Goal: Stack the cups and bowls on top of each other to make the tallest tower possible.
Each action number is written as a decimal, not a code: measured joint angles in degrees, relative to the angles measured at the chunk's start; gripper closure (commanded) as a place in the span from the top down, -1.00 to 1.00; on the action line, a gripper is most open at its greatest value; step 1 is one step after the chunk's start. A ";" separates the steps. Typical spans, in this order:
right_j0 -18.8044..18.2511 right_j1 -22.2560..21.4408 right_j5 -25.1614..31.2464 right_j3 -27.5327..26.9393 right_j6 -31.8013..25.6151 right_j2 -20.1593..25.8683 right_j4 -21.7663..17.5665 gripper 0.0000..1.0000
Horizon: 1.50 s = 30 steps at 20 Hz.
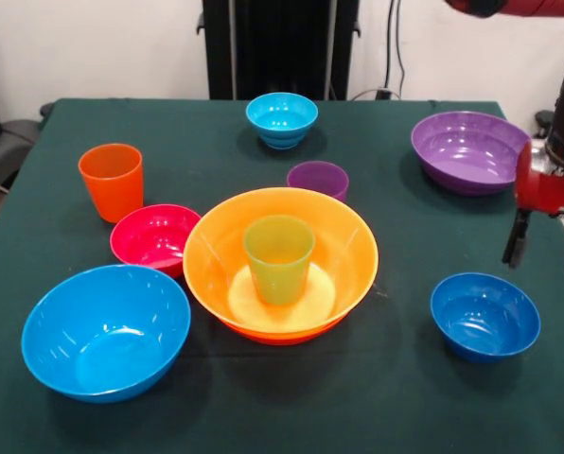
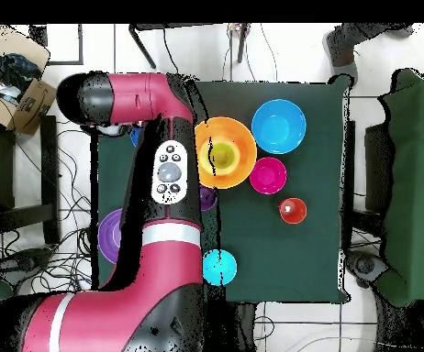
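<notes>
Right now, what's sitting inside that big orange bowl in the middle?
A lime green cup stands upright on the floor of the yellow-orange bowl, mouth up. The cup hides the spot beneath it; nothing else shows inside.

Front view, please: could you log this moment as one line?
gripper: open, empty, above dark blue bowl | lime green cup: upright in yellow-orange bowl

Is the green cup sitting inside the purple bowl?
No, the green cup stands upright inside the big orange bowl, while the purple bowl sits empty farther back.
</notes>
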 measured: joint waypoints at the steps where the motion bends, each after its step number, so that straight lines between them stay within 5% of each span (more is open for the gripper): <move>1: 0.00 0.21 0.00 -0.05 0.00 -0.05 0.00 1.00; 30: -0.33 7.99 -0.24 0.17 0.00 1.01 2.93 1.00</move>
